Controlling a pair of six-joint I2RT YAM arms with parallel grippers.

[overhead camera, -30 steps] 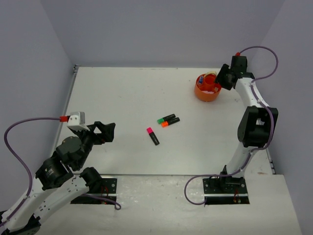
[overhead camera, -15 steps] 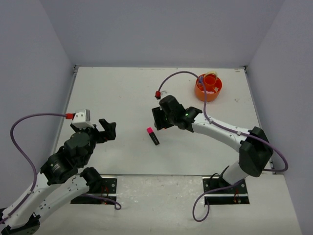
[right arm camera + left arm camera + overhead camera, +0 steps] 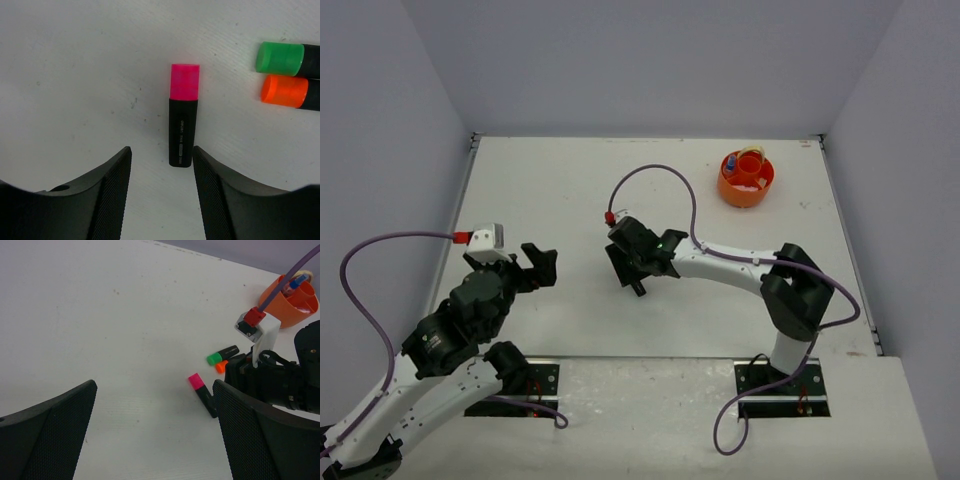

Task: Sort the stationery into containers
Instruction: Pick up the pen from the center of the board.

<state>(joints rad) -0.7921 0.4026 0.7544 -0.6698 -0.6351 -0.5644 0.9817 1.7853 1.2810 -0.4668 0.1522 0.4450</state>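
Observation:
A black highlighter with a pink cap (image 3: pixel 182 116) lies flat on the white table. My right gripper (image 3: pixel 161 161) is open and hovers right over it, with the pen's black end between the fingertips, nearer the right finger. Highlighters with green (image 3: pixel 285 58) and orange (image 3: pixel 287 91) caps lie side by side to its right. In the top view my right gripper (image 3: pixel 628 272) hides all of them but the pink pen's black end. My left gripper (image 3: pixel 542 266) is open and empty, left of the pens. Its view shows the pink pen (image 3: pixel 202 394). The orange tub (image 3: pixel 745 180) stands at the far right.
The tub (image 3: pixel 295 302) holds small items, among them a blue-tipped piece and a tan band. The right arm's wrist and its camera mount (image 3: pixel 260 330) sit just behind the green (image 3: pixel 222 355) and orange (image 3: pixel 221 366) pens. Walls close the table's far and side edges.

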